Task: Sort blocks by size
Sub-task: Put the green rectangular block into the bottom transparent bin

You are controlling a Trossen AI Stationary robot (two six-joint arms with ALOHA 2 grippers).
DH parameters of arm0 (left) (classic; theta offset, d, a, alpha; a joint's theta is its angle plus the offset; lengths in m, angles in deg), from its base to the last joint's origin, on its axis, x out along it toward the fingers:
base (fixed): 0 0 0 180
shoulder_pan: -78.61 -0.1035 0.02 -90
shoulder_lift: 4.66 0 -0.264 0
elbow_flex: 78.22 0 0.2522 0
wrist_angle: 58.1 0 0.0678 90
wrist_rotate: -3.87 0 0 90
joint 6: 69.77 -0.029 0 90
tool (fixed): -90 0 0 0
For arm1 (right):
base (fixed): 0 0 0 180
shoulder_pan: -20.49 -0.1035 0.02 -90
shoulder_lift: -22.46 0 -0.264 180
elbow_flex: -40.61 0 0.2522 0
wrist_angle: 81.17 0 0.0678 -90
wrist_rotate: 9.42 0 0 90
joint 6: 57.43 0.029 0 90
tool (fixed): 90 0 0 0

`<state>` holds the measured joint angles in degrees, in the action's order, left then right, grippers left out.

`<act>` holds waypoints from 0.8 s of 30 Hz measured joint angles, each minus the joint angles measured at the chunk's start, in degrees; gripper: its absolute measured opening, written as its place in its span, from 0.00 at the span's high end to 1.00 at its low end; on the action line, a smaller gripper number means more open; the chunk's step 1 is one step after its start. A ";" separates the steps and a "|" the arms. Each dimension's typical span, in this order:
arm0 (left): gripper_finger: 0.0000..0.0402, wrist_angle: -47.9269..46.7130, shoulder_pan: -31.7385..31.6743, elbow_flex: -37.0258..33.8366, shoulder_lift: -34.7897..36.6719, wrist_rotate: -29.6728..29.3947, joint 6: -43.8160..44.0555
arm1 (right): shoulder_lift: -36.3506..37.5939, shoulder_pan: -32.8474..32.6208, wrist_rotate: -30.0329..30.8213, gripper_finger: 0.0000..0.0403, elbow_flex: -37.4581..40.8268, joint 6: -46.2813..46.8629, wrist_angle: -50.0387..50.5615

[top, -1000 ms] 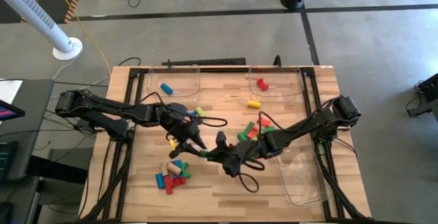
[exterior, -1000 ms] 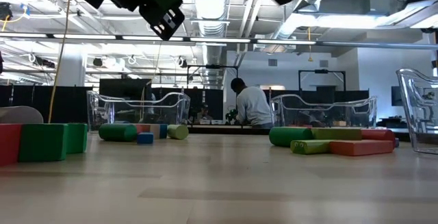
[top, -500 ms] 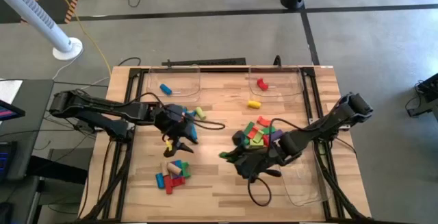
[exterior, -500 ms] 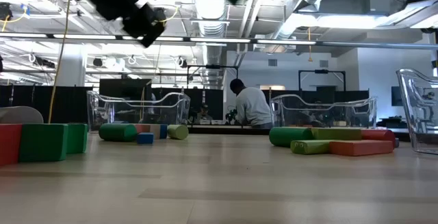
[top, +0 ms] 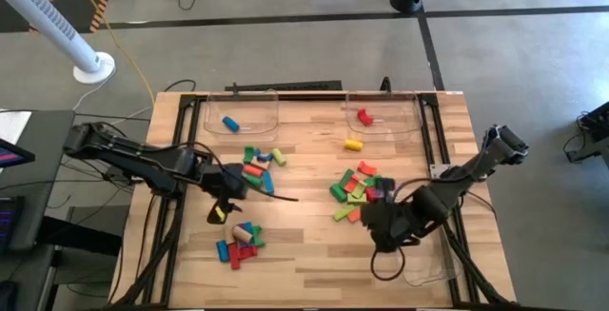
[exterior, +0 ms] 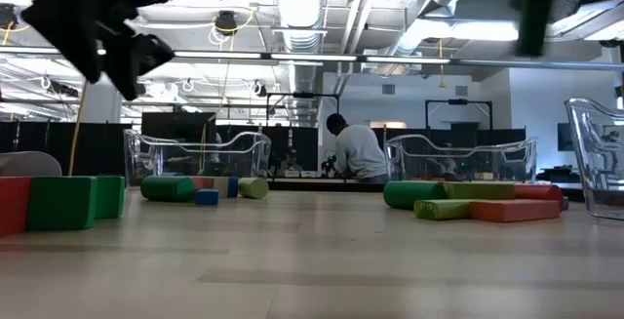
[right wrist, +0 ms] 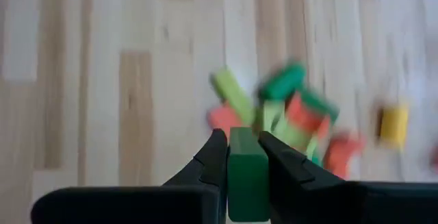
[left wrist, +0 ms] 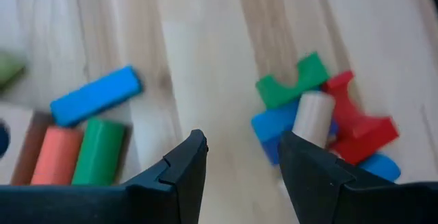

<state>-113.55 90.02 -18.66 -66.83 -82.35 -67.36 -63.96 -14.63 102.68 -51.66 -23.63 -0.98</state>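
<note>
On the pale wooden slatted table [top: 314, 263] we see the small coloured wooden blocks in three loose heaps: one right of centre [top: 354, 185], one left of centre [top: 257, 159] and one near the front left [top: 238, 242]. The clear plastic trays [top: 240, 111] along the far edge hold a few more. Our right gripper [right wrist: 236, 157] hangs just in front of the right heap, clamped on a green rectangular wooden block [right wrist: 246, 172] standing between its fingers. Our left gripper [left wrist: 239, 157] hovers empty, jaws parted, between the left heap and the front-left heap, with the tan cylinder [left wrist: 313, 118] just beside it.
</note>
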 joint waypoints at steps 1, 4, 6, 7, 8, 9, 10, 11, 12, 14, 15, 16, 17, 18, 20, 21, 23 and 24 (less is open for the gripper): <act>0.57 -1.09 0.60 -0.04 0.26 -0.88 0.80 | 0.00 -0.40 -1.45 0.79 0.22 2.98 1.60; 0.57 -2.40 2.30 -1.56 0.96 -2.04 2.95 | -0.04 -1.53 -5.99 0.79 1.72 10.85 3.54; 0.57 -2.45 3.30 -3.35 1.16 -2.13 4.24 | -0.11 -1.90 -8.96 0.79 3.00 14.15 3.78; 0.57 -2.44 3.74 -4.18 1.16 -2.14 5.03 | -0.11 -2.16 -10.07 0.79 3.70 15.49 4.03; 0.57 -2.42 4.22 -4.99 1.16 -2.23 5.79 | -0.11 -2.39 -10.78 0.78 4.47 16.89 4.49; 0.57 -2.10 4.73 -5.82 1.16 -2.37 6.60 | -0.11 -2.56 -11.62 0.77 5.17 18.26 5.38; 0.57 -1.67 5.18 -6.62 1.16 -2.46 7.34 | -0.11 -2.76 -12.39 0.77 5.83 19.66 6.56; 0.57 -1.28 5.73 -7.39 1.16 -2.56 8.01 | -0.13 -2.82 -12.97 0.76 6.35 21.10 7.44; 0.57 -1.02 6.25 -7.99 1.15 -2.60 8.62 | -0.12 -2.75 -13.57 0.76 6.94 22.26 8.21; 0.57 -0.94 7.39 -8.61 1.14 -2.73 9.93 | -0.11 -2.73 -15.67 0.77 7.94 23.95 9.35; 0.57 -0.94 7.98 -8.75 1.14 -3.01 10.61 | -0.13 -2.73 -16.56 0.77 8.41 24.58 9.72; 0.57 -0.81 8.60 -8.87 1.14 -3.46 11.23 | -0.13 -2.73 -17.60 0.77 8.92 25.10 9.79; 0.57 -0.56 9.26 -8.98 1.14 -3.76 11.83 | -0.13 -2.73 -18.21 0.77 9.35 25.74 9.87; 0.57 -0.28 9.92 -9.08 1.14 -3.99 12.37 | -0.13 -2.73 -18.96 0.77 9.78 26.40 9.85; 0.57 0.23 11.20 -9.31 1.14 -4.11 13.32 | -0.13 -2.71 -21.27 0.77 10.74 28.13 9.63; 0.57 0.26 11.84 -9.36 1.14 -4.10 13.80 | -0.13 -2.71 -22.89 0.77 11.30 29.10 9.60; 0.57 0.43 13.06 -9.38 1.14 -4.12 14.71 | -0.13 -2.71 -26.39 0.77 12.84 30.93 9.40; 0.57 0.65 13.58 -9.38 1.14 -4.12 15.03 | -0.13 -2.71 -27.95 0.77 13.64 31.66 9.11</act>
<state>-112.90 103.60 -28.03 -65.69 -86.47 -52.33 -64.09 -17.33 74.73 -38.02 8.03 8.13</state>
